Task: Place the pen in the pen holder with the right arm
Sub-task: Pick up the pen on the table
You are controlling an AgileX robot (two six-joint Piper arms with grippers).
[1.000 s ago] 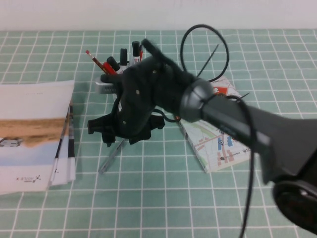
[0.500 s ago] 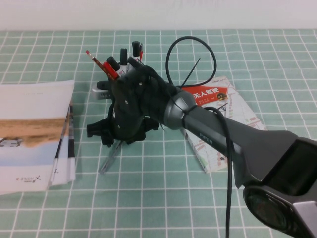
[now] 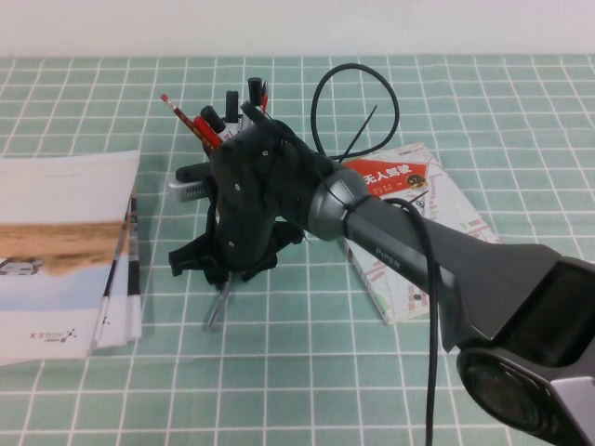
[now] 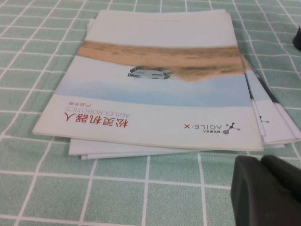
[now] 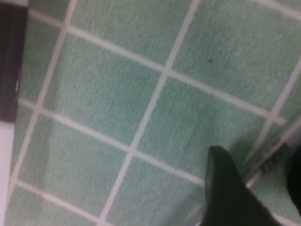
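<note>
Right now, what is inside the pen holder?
Red pens, a red pencil and black-and-white markers stick out of the pen holder. The right claw covers its lower part.

Grey pen (image 3: 216, 311) lying on the green grid cloth.
Pen holder (image 3: 209, 177) standing upright behind it, partly hidden.

Green-white checked tablecloth (image 3: 390, 372); black gripper (image 3: 223, 271); pen (image 3: 217, 311) seemingly grey.

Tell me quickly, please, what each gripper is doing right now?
Left gripper: beside the stack of brochures; holding nothing visible; shut.
Right gripper: down at the tablecloth, jaws open either side of the pen, not yet gripping.
</note>
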